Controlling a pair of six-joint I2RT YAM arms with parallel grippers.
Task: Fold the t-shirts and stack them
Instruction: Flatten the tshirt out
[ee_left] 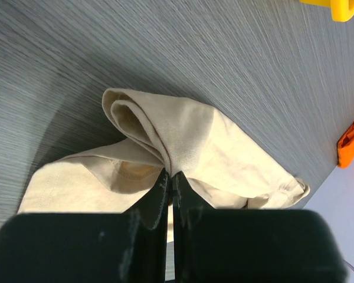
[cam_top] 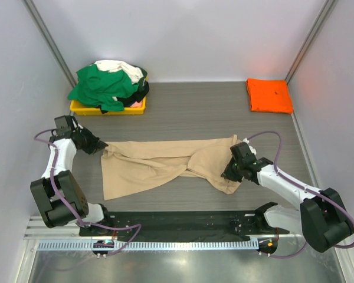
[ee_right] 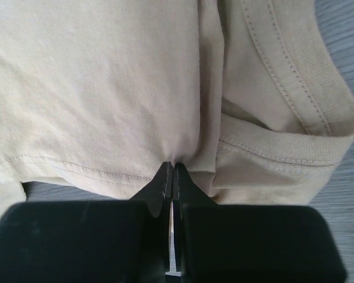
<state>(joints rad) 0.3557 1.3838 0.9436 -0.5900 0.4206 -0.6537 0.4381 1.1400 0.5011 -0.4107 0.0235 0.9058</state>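
A tan-beige t-shirt [cam_top: 159,162] lies crumpled and stretched across the middle of the table. My left gripper [cam_top: 101,145] is shut on its left end; in the left wrist view the cloth [ee_left: 183,141] bunches up at the closed fingertips of the left gripper [ee_left: 170,175]. My right gripper [cam_top: 229,172] is shut on the shirt's right end, pinching a fold [ee_right: 135,100] beside the collar [ee_right: 295,88], as the right gripper [ee_right: 173,166] shows in its wrist view. A folded orange t-shirt [cam_top: 269,95] lies at the back right. Green, white and black t-shirts [cam_top: 109,84] are heaped at the back left.
The heap sits in a shallow yellow tray [cam_top: 82,108], whose corner [ee_left: 342,9] also shows in the left wrist view. Grey walls close the table on three sides. A black mat and a rail [cam_top: 165,224] run along the near edge between the arm bases.
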